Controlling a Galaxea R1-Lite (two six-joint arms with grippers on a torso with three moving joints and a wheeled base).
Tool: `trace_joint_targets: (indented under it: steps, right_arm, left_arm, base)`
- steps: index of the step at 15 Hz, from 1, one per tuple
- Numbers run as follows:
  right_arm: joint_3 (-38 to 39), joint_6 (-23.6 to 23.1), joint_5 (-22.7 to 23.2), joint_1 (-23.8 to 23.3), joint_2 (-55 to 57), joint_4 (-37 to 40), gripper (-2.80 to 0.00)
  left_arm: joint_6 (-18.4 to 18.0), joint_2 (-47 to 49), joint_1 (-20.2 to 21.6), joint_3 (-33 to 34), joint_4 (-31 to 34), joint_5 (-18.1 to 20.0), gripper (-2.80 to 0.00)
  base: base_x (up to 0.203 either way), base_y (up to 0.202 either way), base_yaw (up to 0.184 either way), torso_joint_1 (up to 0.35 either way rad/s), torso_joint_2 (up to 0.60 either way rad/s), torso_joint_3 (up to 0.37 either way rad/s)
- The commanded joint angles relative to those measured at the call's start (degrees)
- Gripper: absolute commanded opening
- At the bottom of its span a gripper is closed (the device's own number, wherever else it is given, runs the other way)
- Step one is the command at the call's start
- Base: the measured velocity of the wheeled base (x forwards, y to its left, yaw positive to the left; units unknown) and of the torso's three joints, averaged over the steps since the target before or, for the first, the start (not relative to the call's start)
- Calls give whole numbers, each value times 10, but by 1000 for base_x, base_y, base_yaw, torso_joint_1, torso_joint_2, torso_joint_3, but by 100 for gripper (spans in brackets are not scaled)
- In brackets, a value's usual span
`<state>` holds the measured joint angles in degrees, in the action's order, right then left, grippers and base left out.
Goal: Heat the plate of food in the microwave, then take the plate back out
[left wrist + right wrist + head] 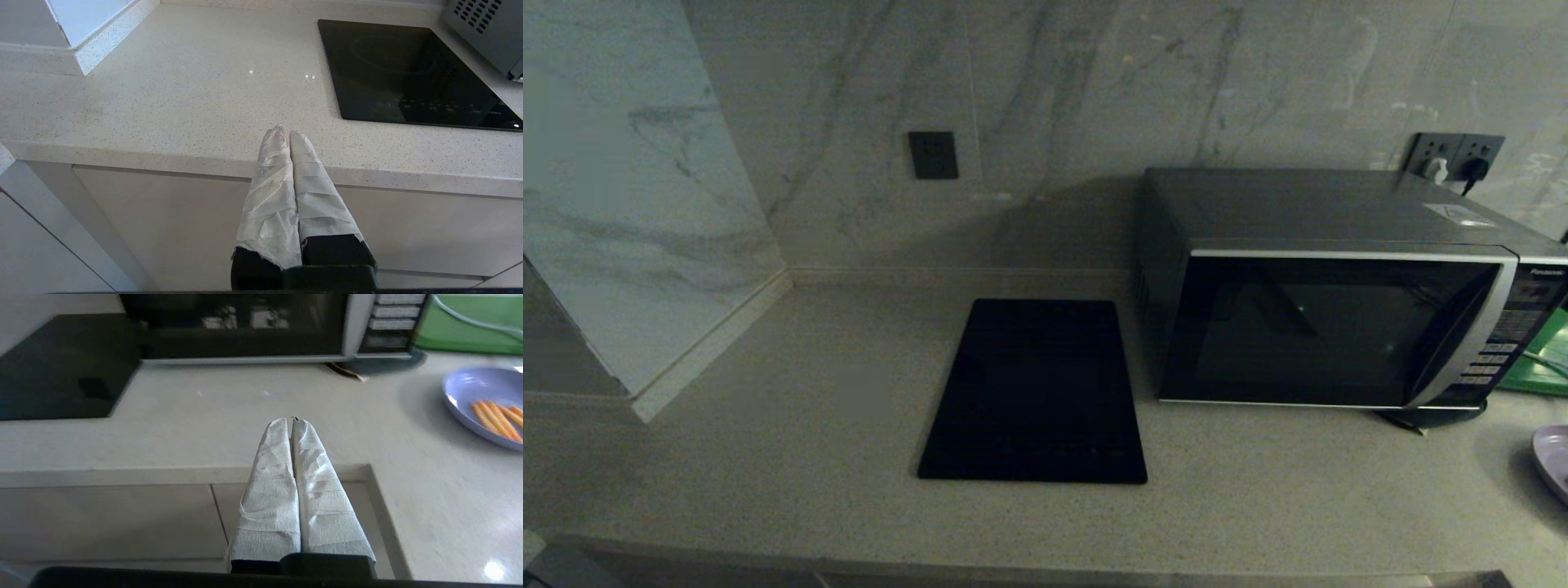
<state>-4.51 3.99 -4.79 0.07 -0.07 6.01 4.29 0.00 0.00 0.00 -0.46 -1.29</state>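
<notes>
Two pincers show only in their own wrist views, both wrapped in white cloth and both closed tight with nothing between the fingers. The left pincer (289, 132) hangs before the front edge of the speckled surface (184, 94), low by the cabinet fronts, with the black cooktop slab (404, 73) ahead of it toward two o'clock. The right pincer (291, 421) hovers just over the front lip of the surface, pointing toward the microwave (245, 326), with the plate of food (486, 402) off at two o'clock from its tips, well apart from them.

In the head view the microwave (1331, 327) stands at three o'clock on the surface, door closed, its button panel at the right end. The cooktop slab lies flat just to its left, near the centre. The plate of food (1553, 457) sits at four o'clock, cut by the frame edge, in front of and to the right of the microwave, apart from it; its orange sticks lie together in the dish. Something green (1539, 359) lies just beyond the microwave's right end. A wall socket (1454, 159) with plugs sits at two o'clock, behind the microwave.
</notes>
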Motion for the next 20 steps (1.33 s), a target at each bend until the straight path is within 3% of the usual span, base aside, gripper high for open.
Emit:
trace_joint_targets:
  steps: [1,8,12,20]
  right_arm:
    - [10,1,8,0,1,-3,-280]
    - [38,-17,31,0,1,-36,-280]
    - [46,37,20,0,1,-58,-280]
    - [46,41,20,0,1,-59,-280]
  left_arm:
    - [0,1,0,0,-1,0,-280]
    - [0,0,0,0,-1,0,-280]
    - [0,1,0,0,-1,0,-280]
    - [0,0,0,0,-1,0,-280]
  base:
    - [0,0,0,0,0,0]
    - [0,0,0,0,0,0]
    - [0,0,0,0,0,0]
    - [0,0,0,0,0,0]
